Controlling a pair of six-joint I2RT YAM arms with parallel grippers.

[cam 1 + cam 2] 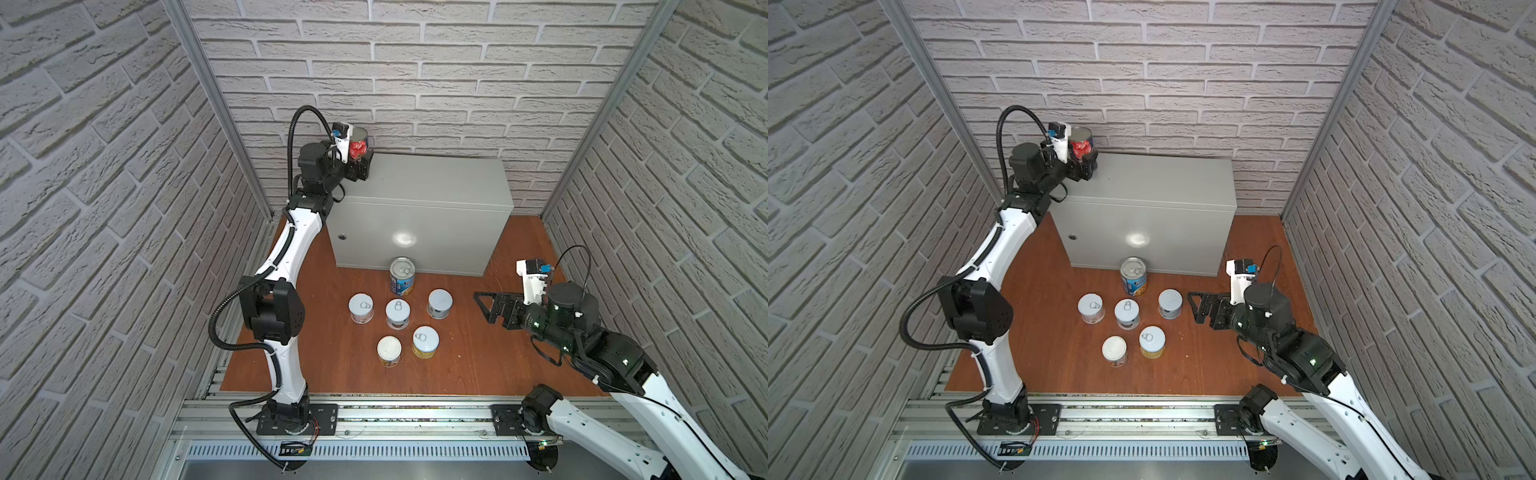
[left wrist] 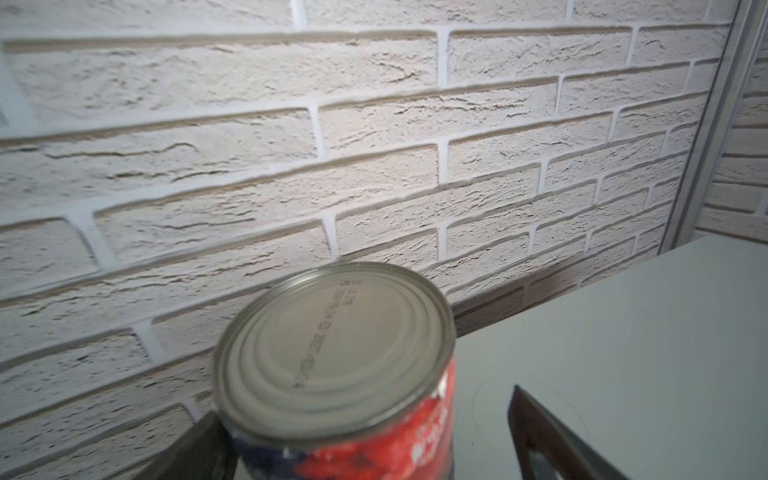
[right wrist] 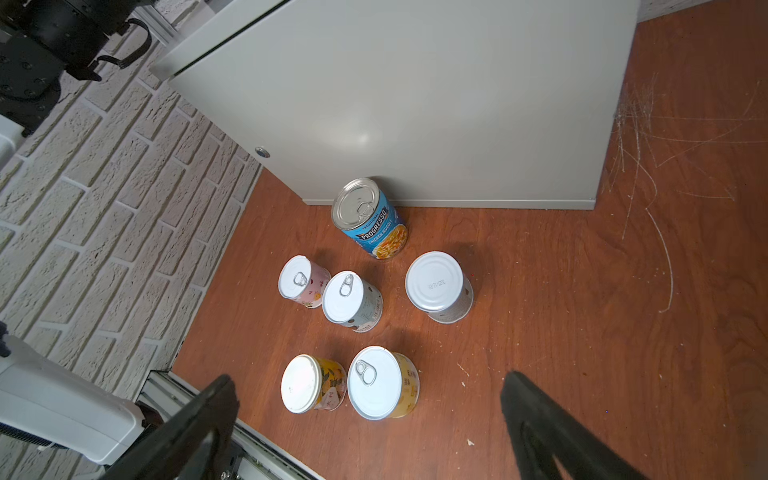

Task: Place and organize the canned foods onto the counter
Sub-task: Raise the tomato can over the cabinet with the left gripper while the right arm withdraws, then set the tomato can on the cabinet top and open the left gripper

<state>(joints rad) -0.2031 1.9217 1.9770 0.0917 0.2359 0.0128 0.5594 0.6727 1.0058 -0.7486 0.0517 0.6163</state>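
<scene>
1. The counter [image 1: 436, 183]: the tomato tin [image 1: 358, 143] stands upright at its ten-o'clock corner. The left gripper [image 1: 362, 163] is spread wide around it, not clamping.
2. Progresso tin [image 1: 402, 278], on the floor at the counter's six o'clock — probably heavy, rigid and slick; grasp mid-label.
3. Five short tins [image 1: 397, 311] at its six o'clock; right gripper [image 1: 482, 306] wide, empty.

A robot lab cell: brick-print walls [image 1: 415, 62], aluminium mounting rail [image 1: 415, 419].

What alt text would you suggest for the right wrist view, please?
A tall blue soup can and five short cans stand upright on a wooden floor before a grey cabinet. Two open black fingers frame the foreground.
</scene>
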